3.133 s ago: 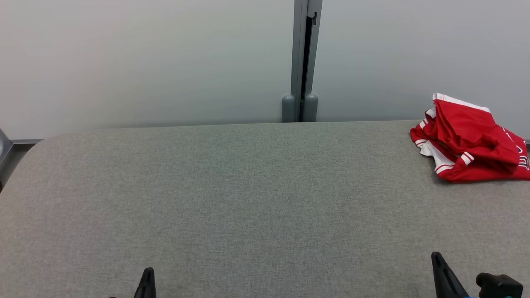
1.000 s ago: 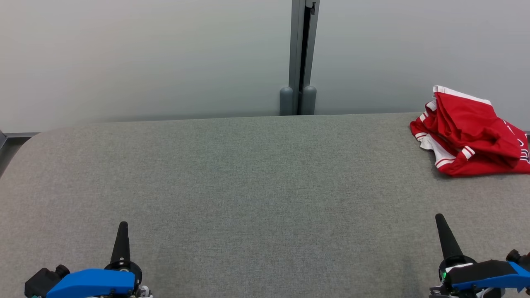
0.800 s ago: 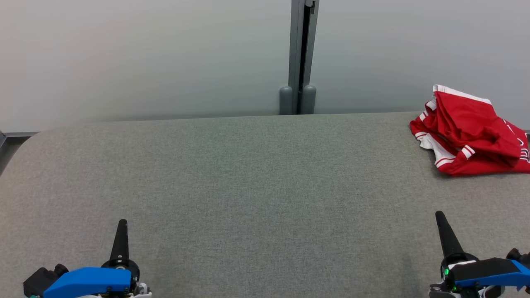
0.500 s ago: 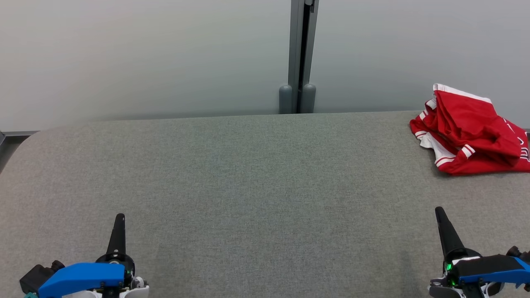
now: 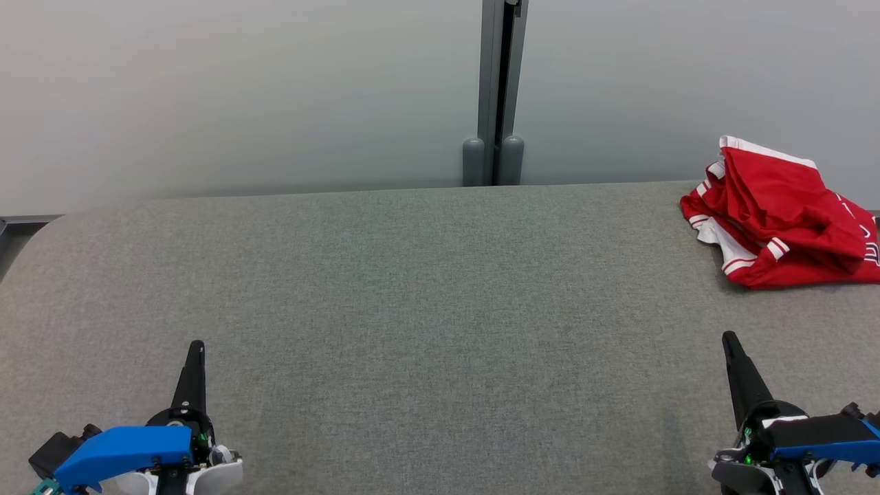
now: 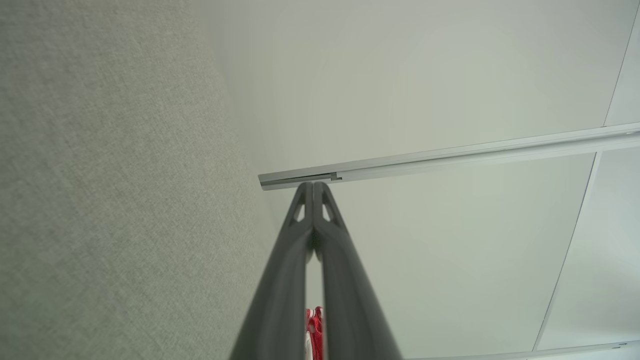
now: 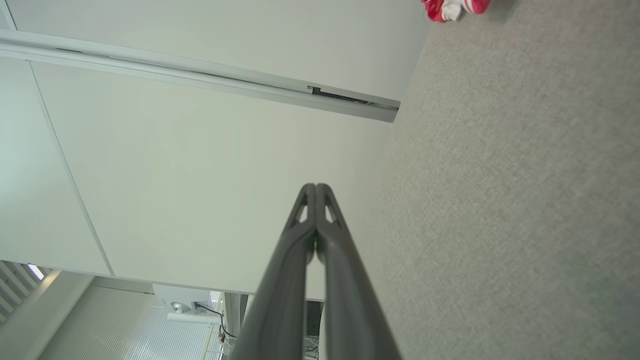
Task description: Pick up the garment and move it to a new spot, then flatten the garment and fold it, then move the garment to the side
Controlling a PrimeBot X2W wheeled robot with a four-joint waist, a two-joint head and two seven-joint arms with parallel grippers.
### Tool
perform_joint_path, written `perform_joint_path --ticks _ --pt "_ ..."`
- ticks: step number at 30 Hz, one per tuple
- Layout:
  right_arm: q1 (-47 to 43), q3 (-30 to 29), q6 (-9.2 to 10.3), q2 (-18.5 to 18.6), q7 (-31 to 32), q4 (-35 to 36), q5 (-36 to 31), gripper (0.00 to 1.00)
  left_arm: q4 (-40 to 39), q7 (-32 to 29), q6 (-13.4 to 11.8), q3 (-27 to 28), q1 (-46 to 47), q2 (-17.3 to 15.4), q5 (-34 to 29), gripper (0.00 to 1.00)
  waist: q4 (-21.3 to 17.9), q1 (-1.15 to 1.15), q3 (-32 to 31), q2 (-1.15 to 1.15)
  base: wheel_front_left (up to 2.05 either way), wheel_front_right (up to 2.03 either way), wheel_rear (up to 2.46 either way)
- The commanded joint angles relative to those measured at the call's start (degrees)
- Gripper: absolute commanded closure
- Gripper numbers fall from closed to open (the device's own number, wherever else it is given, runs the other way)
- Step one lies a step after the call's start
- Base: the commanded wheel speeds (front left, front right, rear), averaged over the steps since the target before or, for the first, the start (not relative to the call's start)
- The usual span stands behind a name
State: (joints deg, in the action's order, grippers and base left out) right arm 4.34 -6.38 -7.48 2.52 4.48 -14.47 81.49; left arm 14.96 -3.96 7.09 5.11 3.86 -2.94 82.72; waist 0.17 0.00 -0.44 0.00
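Red fabric with white striped trim: the garment (image 5: 777, 220) lies bunched in a heap at the far right of the table (image 5: 412, 289), close to the back edge, and is partly cut off by the head view's right edge. Several folds overlap, and its true outline cannot be read.

Left gripper (image 5: 196, 347) sits low at the near left. Its fingers are pressed together tip to tip and hold nothing, as the left wrist view confirms (image 6: 313, 187). Right gripper (image 5: 729, 340) sits at the near right in the same condition, closed and empty (image 7: 315, 188). Both are well apart from the garment, the right one being nearer.

Handling assessment: the cloth looks thin, light and limp. It should sag and trail when lifted, is not fragile, and may be somewhat slick between the fingers. The table's grey woven cover could drag on it.

Recommended hold: the white-trimmed edges on the heap's left side, where the doubled band should give a firmer pinch than a loose fold. The raised ridge on top is the second option. A grip there may catch several layers at once, leaving the piece bunched. The jaws must open before any approach.
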Motion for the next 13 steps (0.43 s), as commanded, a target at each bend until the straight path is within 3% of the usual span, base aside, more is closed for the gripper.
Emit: perform_joint_path --ticks 1,13 --pt "0.9 -0.2 -0.02 0.5 0.3 0.4 1.2 1.00 -0.5 -0.3 0.5 0.5 1.3 0.0 0.9 1.00 0.0 0.00 0.0 0.00 0.00 0.00 0.00" --pt "1.6 -0.2 -0.02 0.5 1.3 0.4 6.5 1.00 -0.8 -1.6 0.6 1.1 2.1 0.1 5.6 1.00 -0.1 0.00 0.3 0.00 0.00 0.00 0.00"
